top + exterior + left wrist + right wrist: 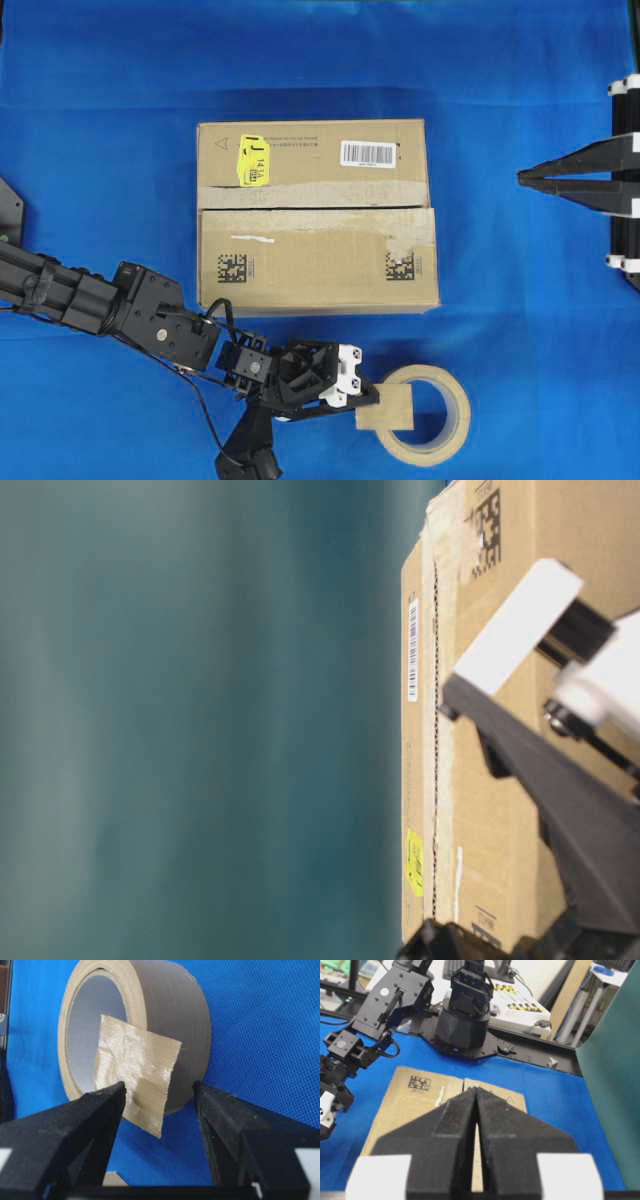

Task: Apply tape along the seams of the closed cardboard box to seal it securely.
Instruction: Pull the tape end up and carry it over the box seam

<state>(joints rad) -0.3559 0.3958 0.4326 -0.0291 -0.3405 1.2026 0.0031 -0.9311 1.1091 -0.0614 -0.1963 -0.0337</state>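
At the near edge of the blue table (110, 120), the left tool (159, 1094) points right at the roll (432, 414), which lies flat. Its fingers (90, 1115) are spread, one on each side of the tape (136, 1080), a square tan piece standing off the roll's rim; neither finger clearly presses it. Farther back, mid-table, sits the box (316, 215), flaps closed, with the seam (310, 207) running left to right between them, bordered by pale old strip. At the far right the right tool (524, 179) hovers with its fingers pressed together, holding nothing, well apart from the box.
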